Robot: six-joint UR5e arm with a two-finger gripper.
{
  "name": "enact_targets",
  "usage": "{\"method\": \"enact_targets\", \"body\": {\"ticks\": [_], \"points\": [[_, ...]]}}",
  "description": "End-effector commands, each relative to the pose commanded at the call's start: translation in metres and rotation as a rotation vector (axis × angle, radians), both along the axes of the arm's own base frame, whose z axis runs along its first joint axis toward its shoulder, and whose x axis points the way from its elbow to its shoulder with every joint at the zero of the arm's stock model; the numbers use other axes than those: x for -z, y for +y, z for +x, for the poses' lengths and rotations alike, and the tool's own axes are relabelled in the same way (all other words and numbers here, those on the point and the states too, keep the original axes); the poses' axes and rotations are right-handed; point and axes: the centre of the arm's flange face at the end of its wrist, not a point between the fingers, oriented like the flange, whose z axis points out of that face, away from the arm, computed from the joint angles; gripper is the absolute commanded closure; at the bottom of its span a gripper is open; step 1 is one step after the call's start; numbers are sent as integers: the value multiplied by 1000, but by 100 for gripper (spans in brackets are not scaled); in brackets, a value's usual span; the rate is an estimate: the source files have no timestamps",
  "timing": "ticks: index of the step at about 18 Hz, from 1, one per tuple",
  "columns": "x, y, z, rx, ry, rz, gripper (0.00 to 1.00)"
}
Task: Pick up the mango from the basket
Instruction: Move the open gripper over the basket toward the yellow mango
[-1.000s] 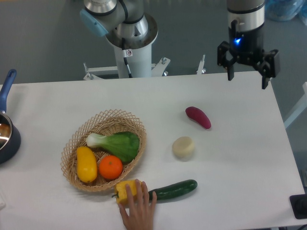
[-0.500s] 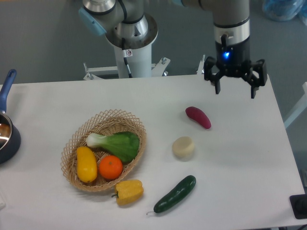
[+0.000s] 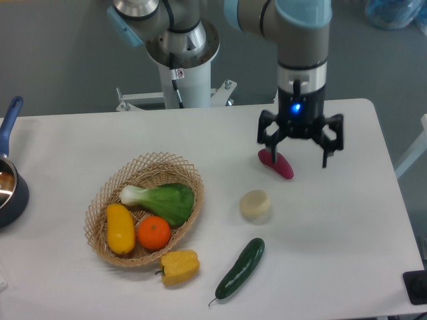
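Progress: nothing lifted; smooth yellow oblong mango (image 3: 120,228) lay in the oval tan wicker basket (image 3: 158,162).
Claw: two-finger gripper (image 3: 297,149) spread wide, empty, well apart from the basket.
Left: approach, grasp, lift.

view: one fixed camera, across from my base | angle: high, tilted down over the table (image 3: 200,133) toward my mount | range: middling, most of tabletop in frame | overlap: none, single view

White table (image 3: 100,143), wicker basket (image 3: 107,198), yellow pepper (image 3: 179,266), cucumber (image 3: 239,268), pale round (image 3: 255,205), purple vegetable (image 3: 278,165), pot (image 3: 9,187).
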Motion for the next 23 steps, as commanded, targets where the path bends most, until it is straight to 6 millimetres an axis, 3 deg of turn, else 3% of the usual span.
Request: {"method": "enact_targets", "body": {"ticks": [3,5,7,9,11,13,18,23], "points": [[20,2,18,-26,-51,-12,0],[36,11,45,3,-79,-36,0],[47,16,61,-20,-115,-39,0],[51,45,97,30,-127,-49,0],[48,52,109,13,-140,-38,0],[51,75,145,15,-161,-40,0],[64,109,192,92,-184,-57,0],[83,143,223,171,-197,-82,0]]}}
